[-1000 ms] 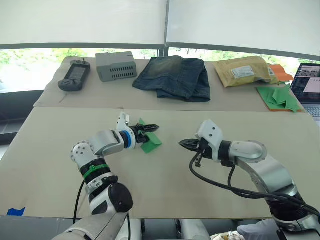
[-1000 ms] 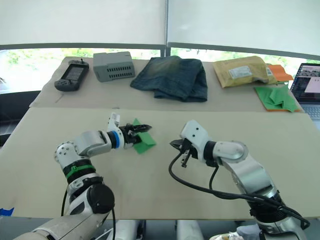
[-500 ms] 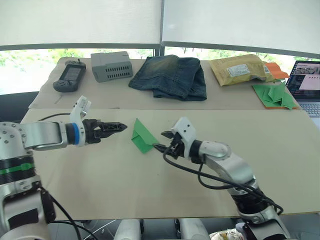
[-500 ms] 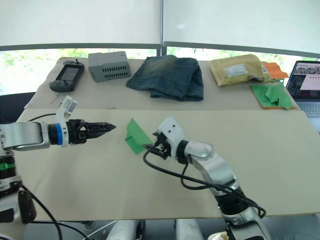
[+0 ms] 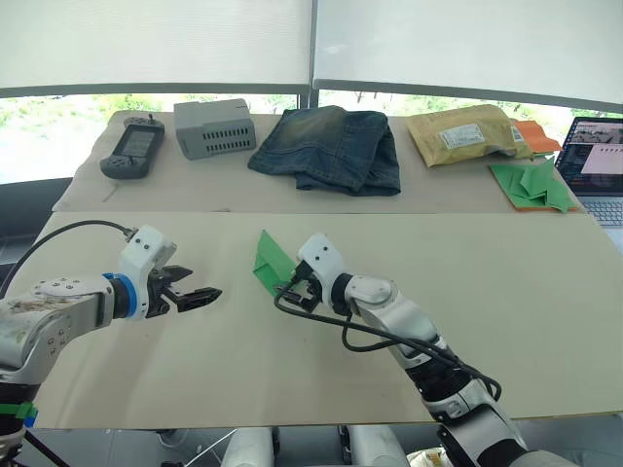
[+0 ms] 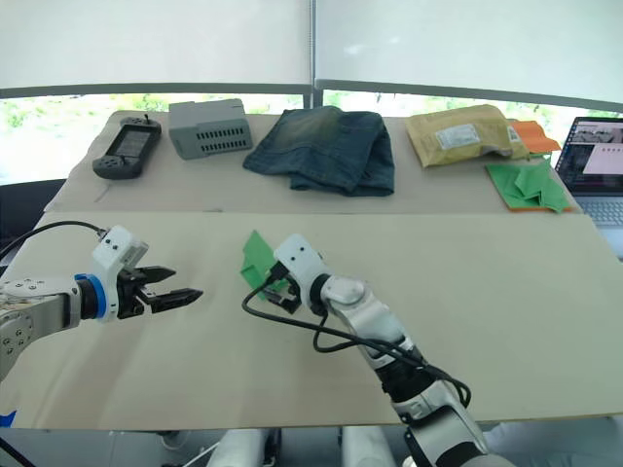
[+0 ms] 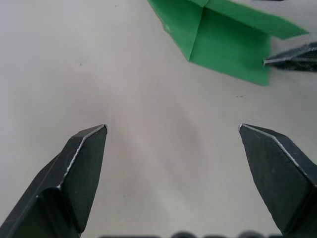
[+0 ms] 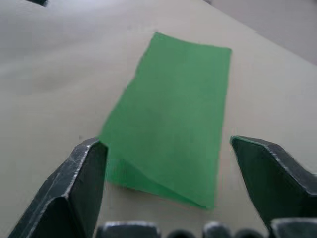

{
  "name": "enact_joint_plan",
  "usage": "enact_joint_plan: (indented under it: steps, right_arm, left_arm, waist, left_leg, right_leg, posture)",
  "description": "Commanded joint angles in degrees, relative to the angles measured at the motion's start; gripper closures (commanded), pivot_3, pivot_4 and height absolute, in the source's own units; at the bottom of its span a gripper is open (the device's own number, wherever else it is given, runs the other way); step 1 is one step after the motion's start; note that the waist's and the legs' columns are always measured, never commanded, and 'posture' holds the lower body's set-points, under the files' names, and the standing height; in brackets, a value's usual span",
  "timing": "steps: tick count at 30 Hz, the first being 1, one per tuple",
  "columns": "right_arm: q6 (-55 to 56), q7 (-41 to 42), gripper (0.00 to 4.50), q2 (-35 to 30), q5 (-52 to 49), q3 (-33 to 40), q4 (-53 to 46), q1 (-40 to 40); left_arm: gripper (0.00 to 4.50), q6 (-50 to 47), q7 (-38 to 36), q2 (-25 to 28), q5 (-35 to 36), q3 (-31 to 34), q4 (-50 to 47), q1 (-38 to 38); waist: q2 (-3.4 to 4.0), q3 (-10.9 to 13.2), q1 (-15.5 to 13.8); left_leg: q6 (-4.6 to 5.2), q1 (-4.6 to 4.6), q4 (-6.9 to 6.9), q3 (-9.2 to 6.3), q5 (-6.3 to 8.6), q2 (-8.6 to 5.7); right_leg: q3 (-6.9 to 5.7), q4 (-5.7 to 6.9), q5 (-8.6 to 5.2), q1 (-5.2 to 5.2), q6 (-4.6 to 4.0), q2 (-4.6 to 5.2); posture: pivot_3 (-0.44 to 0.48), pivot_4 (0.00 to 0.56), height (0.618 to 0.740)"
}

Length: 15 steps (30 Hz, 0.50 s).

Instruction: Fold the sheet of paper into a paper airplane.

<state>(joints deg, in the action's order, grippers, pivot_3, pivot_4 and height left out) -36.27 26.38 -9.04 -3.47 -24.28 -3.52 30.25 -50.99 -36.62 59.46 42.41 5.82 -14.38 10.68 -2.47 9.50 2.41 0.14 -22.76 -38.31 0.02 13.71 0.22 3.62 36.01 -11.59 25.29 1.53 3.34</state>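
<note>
On the near desk (image 5: 506,292), just left of centre, lies the folded sheet of paper (image 5: 272,264), bright green, creased into a pointed wedge with layered flaps, its tip aimed toward 11 o'clock. Right gripper (image 5: 291,288) sits at the paper's 5 o'clock edge, fingers spread wide apart, gripping nothing; from the right wrist view the green paper (image 8: 171,119) lies flat on the desk between and beyond the 2 black fingers (image 8: 74,193). Whether a fingertip touches the paper's edge, I cannot tell.

Left gripper (image 5: 200,294) hovers over bare desk at the paper's 8 o'clock, well apart from it, pointing toward 3 o'clock. Its fingers are released too, parted with only desk between them, as the left wrist view shows: 2 dark fingers (image 7: 81,163) wide apart, the green paper (image 7: 218,42) ahead of them, and a thin black fingertip of the other gripper right at the paper's edge.

Across the far desk at 12 o'clock: a black handheld device (image 5: 128,150) far left, a grey box (image 5: 213,127), folded blue jeans (image 5: 329,150), a yellow padded envelope (image 5: 465,135), an orange sheet (image 5: 543,137), a heap of green paper pieces (image 5: 532,186), and a laptop (image 5: 596,167) at the far right edge.
</note>
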Motion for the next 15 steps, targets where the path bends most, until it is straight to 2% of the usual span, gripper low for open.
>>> enact_joint_plan:
  steps: [1, 5, 8, 10, 15]
  right_arm:
    - [5.6, 3.3, 1.49, -2.9, 2.6, -1.7, -1.2, 1.6]
    - [8.4, 6.7, 2.87, -5.2, 2.4, -0.8, -1.1, 2.4]
    - [12.7, 9.7, 3.95, -8.0, 3.4, -0.7, -0.1, 3.4]
    - [17.7, 13.2, 4.49, -11.3, 4.1, -0.7, 0.8, 4.0]
    - [30.6, 24.4, 4.49, -20.3, 3.4, 0.1, 1.8, 4.3]
  left_arm:
    - [0.00, 3.9, -3.1, -0.9, -3.4, -0.4, -0.4, 0.8]
    - [0.00, 3.1, -7.7, -1.7, -2.5, -1.1, -1.5, 0.6]
    - [0.00, 7.6, -10.8, -3.7, -3.2, 0.1, -2.1, 1.5]
    - [0.00, 9.5, -11.7, -4.6, -3.7, 0.6, -2.5, 2.2]
    - [0.00, 14.2, -12.8, -6.5, -6.1, 1.4, -2.0, 2.2]
  waist:
    - [0.00, 0.0, 0.1]
    - [0.00, 0.0, 0.1]
    - [-0.01, 0.0, 0.1]
    - [-0.01, 0.0, 0.1]
    - [-0.01, 0.0, 0.0]
  left_leg:
    - [0.01, 0.00, 0.00, 0.00, 0.00, 0.00]
    - [0.05, -0.03, 0.00, 0.00, 0.03, 0.02]
    - [0.05, -0.03, 0.00, 0.00, 0.03, 0.06]
    - [0.05, -0.03, -0.04, 0.00, 0.03, 0.11]
    - [0.06, -0.01, -0.06, 0.02, 0.03, 0.09]
  right_leg:
    - [0.00, 0.01, -0.01, 0.00, 0.01, -0.01]
    - [0.00, 0.00, 0.00, 0.01, 0.02, -0.01]
    - [-0.01, 0.02, 0.00, 0.01, 0.02, -0.02]
    - [-0.01, 0.01, 0.00, 0.00, 0.02, -0.04]
    - [-0.01, -0.02, -0.01, -0.07, 0.06, -0.07]
  posture:
    - [0.000, 0.150, 0.728]
    - [0.000, 0.150, 0.728]
    - [0.000, 0.150, 0.728]
    - [0.000, 0.150, 0.728]
    - [0.000, 0.150, 0.728]
